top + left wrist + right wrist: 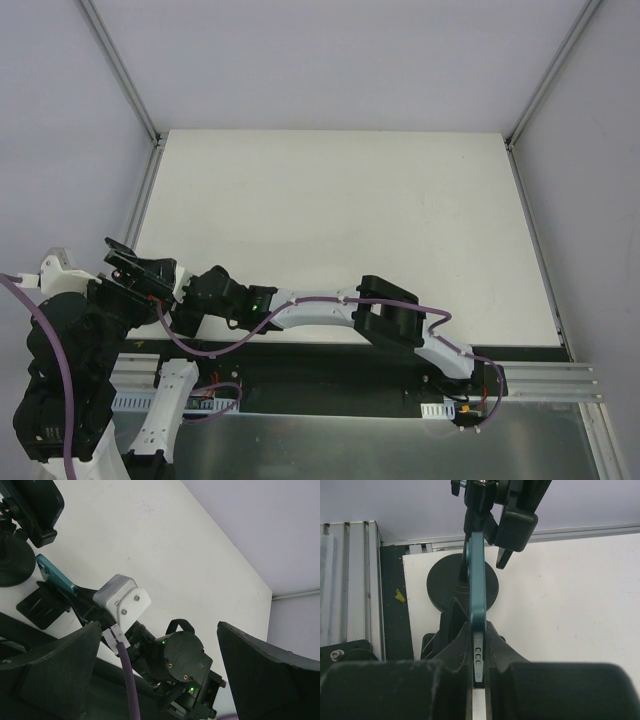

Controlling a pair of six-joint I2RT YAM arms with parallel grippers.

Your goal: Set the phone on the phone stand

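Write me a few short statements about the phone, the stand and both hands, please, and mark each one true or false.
1. The right hand is shut on the teal phone. True.
2. The left hand holds the phone stand. False: it is open and empty, and the stand sits on the table.
3. The phone lies flat on the table. False: it is gripped in the right hand, near the stand.
4. The stand's base is a round black disc. True.
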